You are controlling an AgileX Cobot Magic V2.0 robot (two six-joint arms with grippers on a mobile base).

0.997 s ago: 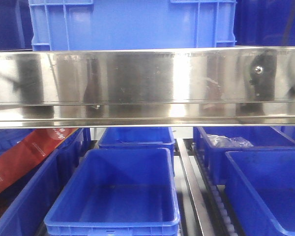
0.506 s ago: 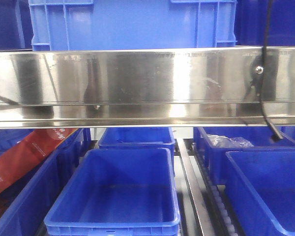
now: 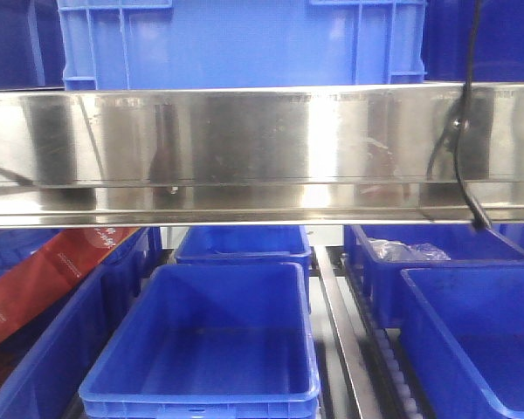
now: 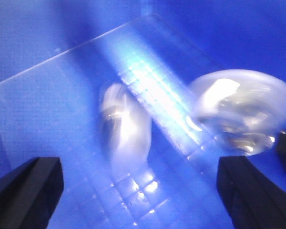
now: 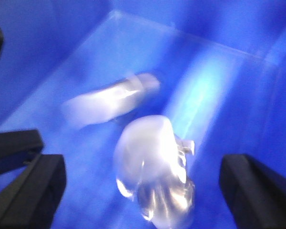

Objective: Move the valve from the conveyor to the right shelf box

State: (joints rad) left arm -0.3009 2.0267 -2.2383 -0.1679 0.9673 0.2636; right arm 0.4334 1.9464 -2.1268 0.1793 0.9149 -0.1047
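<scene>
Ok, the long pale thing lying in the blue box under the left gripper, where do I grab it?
Probably across its narrow middle, from above. The pale oblong object lies flat on the blue box floor, its long axis running between the fingers of the open left gripper. Blur hides finer detail.

Front view: a polished steel shelf beam (image 3: 244,153) spans my frame, with a pale blue crate (image 3: 240,44) standing on it at 12 o'clock. A black cable (image 3: 461,148) hangs across the beam at 2 o'clock. Below, an open blue bin (image 3: 205,345) sits at 6 o'clock; another bin (image 3: 437,253) at 3 o'clock holds clear plastic bags (image 3: 406,251). A red-brown strip (image 3: 48,275) lies at 8 o'clock. Wrist views are blurred: blue floor, pale glossy shapes (image 4: 126,126).
</scene>
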